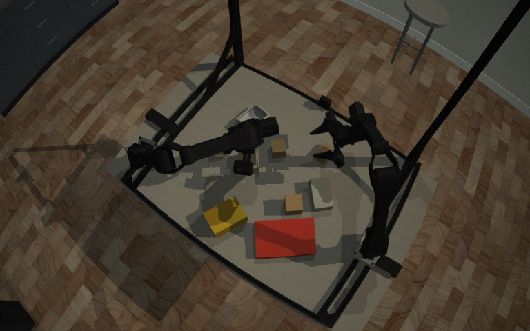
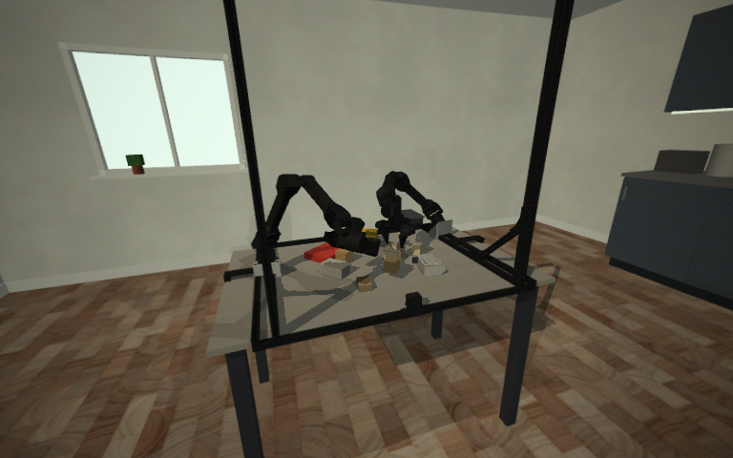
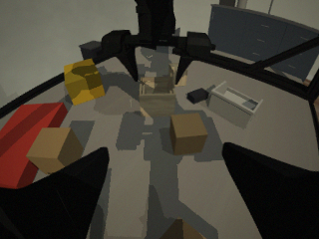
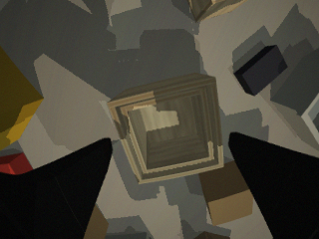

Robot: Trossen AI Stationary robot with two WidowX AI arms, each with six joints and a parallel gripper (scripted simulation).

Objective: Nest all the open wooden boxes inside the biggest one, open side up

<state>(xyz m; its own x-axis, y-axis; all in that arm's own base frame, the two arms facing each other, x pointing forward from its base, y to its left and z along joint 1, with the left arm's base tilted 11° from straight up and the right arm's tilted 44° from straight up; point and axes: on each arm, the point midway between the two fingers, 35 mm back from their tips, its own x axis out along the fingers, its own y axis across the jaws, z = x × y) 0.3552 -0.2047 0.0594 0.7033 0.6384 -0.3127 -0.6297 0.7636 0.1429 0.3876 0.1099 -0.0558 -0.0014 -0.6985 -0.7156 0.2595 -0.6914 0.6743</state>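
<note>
Nested wooden boxes (image 3: 158, 104) (image 4: 171, 171) look light and stiff, so prob best grabbed by opposite walls; both grippers (image 1: 325, 142) (image 3: 165, 154) (image 4: 170, 138) spread, nothing held.
</note>
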